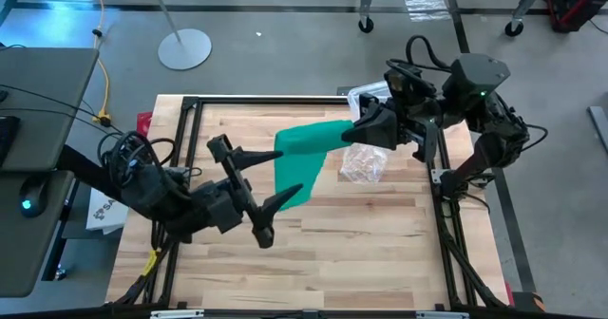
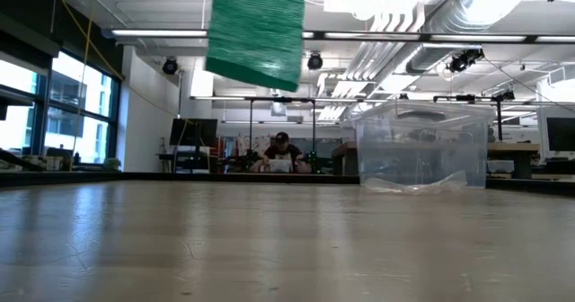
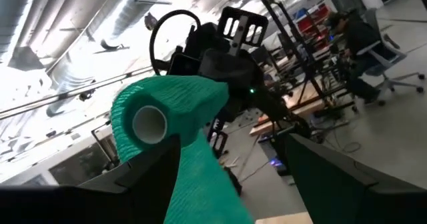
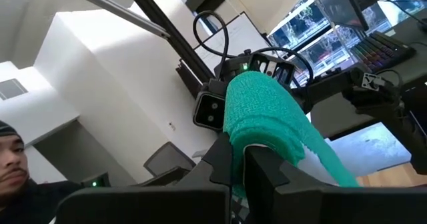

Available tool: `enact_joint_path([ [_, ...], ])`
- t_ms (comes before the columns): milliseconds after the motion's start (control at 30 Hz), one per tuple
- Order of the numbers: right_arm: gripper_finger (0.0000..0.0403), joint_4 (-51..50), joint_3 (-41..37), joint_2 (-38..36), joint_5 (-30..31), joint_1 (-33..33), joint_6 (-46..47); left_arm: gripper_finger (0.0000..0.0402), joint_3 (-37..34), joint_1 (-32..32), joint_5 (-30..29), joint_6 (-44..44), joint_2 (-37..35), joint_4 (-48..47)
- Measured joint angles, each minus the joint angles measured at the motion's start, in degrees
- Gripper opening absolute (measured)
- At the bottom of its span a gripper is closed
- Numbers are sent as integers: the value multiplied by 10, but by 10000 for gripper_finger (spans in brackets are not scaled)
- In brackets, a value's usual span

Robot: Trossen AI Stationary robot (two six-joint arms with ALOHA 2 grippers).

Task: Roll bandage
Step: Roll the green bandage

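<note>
The green bandage is held up in the air. Its rolled end with a white core is at my right gripper, just right of the table's middle, toward the far side. The loose strip hangs down from the roll, its lower end clear of the table. My right gripper is shut on the roll. My left gripper is open near the table's middle, one finger on either side of the hanging strip. My right gripper pinches the bandage's rolled end between its two fingers. The roll is lifted clear of the table, and the strip hangs away from it toward my left gripper. My left gripper: I cannot tell whether its fingers touch the strip.
A clear plastic box stands at the table's far right, with a crinkly clear bag in front of it. A black frame runs around the wooden tabletop. A person sits in the room far behind.
</note>
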Motion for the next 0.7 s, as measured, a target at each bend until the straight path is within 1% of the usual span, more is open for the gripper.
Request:
enact_joint_path([
  [267,8,0,0,0,-4,0,0,268,0,-2,1,29,0,11],
  [533,8,-1,0,0,-15,0,-6,268,0,-7,-5,30,0,17],
  [700,8,-1,0,0,-15,0,-6,268,0,1,21,25,0,27],
])
